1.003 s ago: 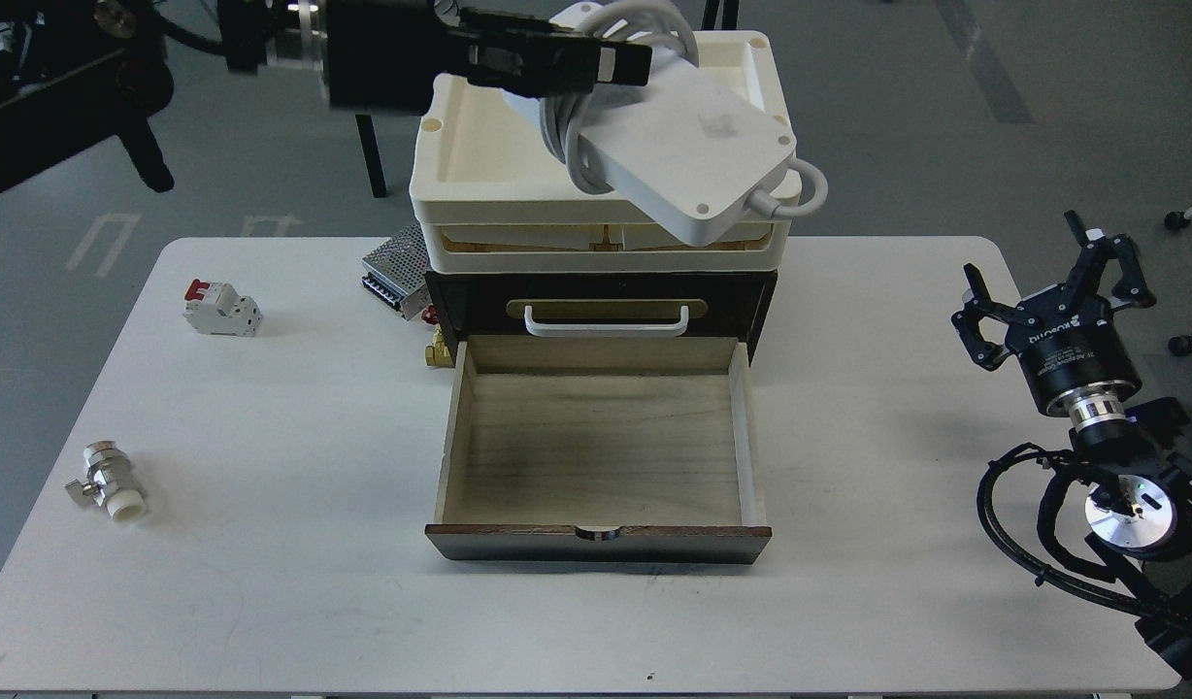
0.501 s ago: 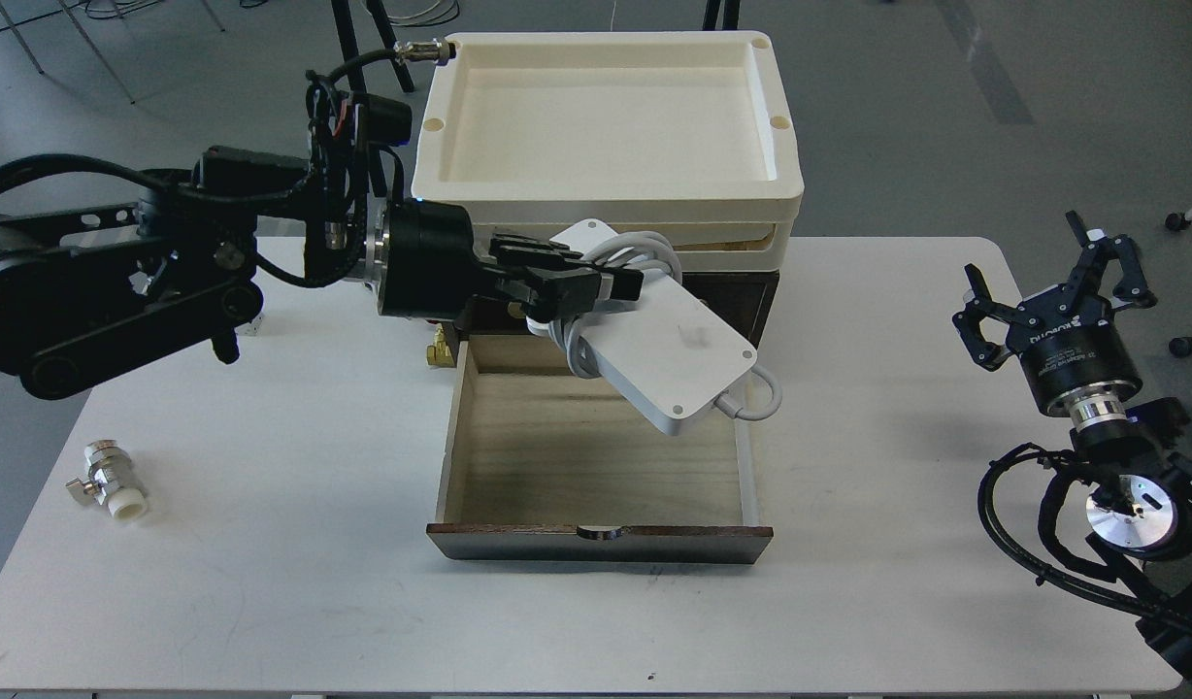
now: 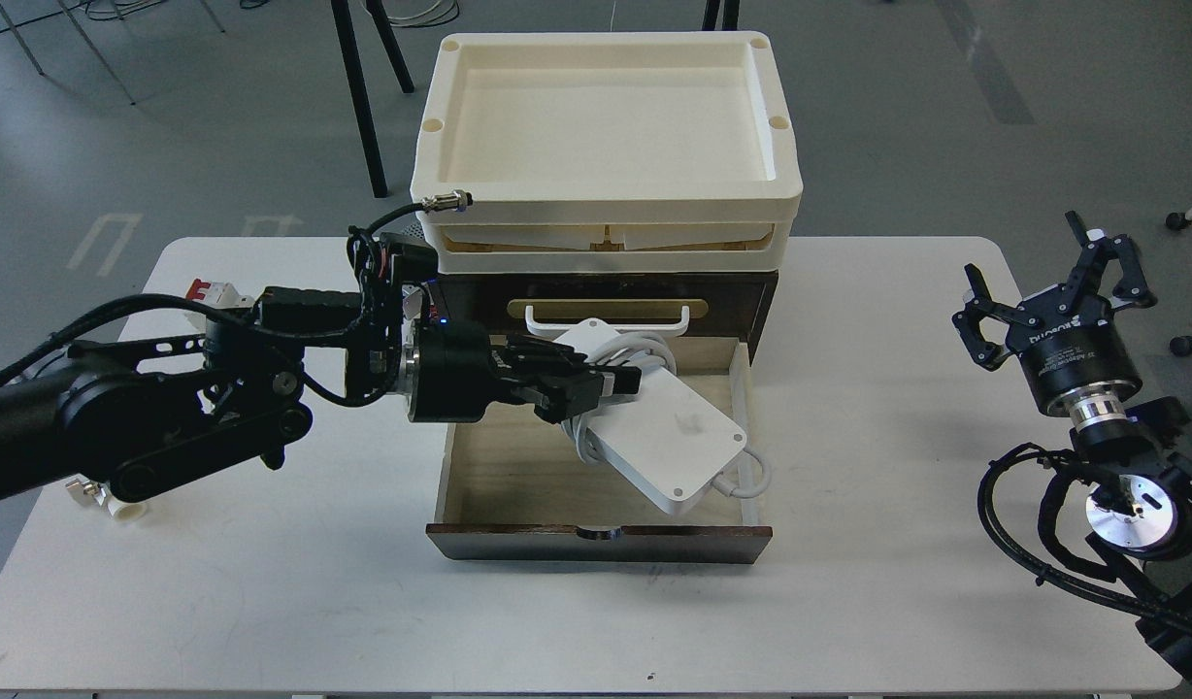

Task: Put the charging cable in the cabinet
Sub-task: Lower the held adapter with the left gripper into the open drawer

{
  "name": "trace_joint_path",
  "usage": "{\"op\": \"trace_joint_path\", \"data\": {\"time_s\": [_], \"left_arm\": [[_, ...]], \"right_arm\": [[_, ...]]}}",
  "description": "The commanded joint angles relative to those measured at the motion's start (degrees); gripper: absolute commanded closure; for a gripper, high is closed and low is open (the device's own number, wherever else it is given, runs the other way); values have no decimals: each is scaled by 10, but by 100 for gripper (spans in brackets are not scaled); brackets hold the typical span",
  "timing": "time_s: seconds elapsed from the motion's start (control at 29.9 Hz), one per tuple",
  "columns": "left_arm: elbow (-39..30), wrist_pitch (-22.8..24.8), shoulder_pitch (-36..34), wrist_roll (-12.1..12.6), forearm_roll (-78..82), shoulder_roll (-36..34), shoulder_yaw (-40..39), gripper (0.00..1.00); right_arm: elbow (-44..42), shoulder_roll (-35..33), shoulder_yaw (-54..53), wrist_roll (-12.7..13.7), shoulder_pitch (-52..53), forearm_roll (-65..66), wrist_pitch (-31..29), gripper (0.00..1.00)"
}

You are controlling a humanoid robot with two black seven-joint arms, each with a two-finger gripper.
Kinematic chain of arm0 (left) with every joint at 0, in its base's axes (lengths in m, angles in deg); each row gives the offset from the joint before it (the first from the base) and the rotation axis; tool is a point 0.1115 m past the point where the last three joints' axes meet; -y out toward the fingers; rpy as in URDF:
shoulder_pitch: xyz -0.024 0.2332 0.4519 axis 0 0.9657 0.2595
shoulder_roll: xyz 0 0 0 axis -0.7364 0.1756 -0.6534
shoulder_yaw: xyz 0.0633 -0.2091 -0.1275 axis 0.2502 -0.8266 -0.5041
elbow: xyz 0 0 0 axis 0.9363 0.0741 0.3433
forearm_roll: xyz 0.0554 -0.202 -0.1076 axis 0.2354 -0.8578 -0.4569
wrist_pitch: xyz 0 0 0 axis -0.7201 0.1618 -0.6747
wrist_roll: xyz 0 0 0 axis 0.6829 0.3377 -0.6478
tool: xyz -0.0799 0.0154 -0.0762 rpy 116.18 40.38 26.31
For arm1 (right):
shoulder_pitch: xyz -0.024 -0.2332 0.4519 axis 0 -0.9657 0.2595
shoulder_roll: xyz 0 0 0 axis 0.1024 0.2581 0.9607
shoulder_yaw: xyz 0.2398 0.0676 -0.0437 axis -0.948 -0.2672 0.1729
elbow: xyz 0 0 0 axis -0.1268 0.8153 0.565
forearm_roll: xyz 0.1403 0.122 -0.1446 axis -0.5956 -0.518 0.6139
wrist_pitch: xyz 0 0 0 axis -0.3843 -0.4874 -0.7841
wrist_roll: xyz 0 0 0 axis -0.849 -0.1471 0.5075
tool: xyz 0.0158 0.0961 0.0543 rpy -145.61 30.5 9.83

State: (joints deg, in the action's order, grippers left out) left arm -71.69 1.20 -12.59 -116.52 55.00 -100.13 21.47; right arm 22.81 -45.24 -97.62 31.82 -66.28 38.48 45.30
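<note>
The charging cable (image 3: pixel 664 437), a flat white block with a white cord wound round its middle, hangs tilted in the open drawer (image 3: pixel 499 466) of the dark brown cabinet (image 3: pixel 742 291). My left gripper (image 3: pixel 596 388) is shut on the block's wound middle and reaches in over the drawer's left side. The cabinet has a white handle (image 3: pixel 606 320) on a brass plate and a cream tray top (image 3: pixel 606 194). My right gripper (image 3: pixel 1052 282) is open and empty, raised over the table's right edge.
A white breaker with a red switch (image 3: pixel 213 291) peeks out behind my left arm at the table's left. A metal valve with a white end (image 3: pixel 106 500) lies at the front left, partly hidden by the arm. The drawer front (image 3: pixel 596 542) juts toward me.
My left gripper has carried the charging cable down from above the tray top, past the cabinet's front, into the open drawer. The right arm has not moved.
</note>
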Motion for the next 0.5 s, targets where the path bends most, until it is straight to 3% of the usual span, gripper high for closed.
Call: {"op": "trace_joint_path", "data": {"time_s": [0.0, 0.47], "left_arm": [[30, -14, 16, 0, -2, 13, -2, 93], [89, -56, 49, 0, -7, 66, -5, 93]], "right_arm": [[0, 0, 0, 0, 0, 0, 0, 1], [0, 0, 0, 0, 0, 0, 0, 1]]}}
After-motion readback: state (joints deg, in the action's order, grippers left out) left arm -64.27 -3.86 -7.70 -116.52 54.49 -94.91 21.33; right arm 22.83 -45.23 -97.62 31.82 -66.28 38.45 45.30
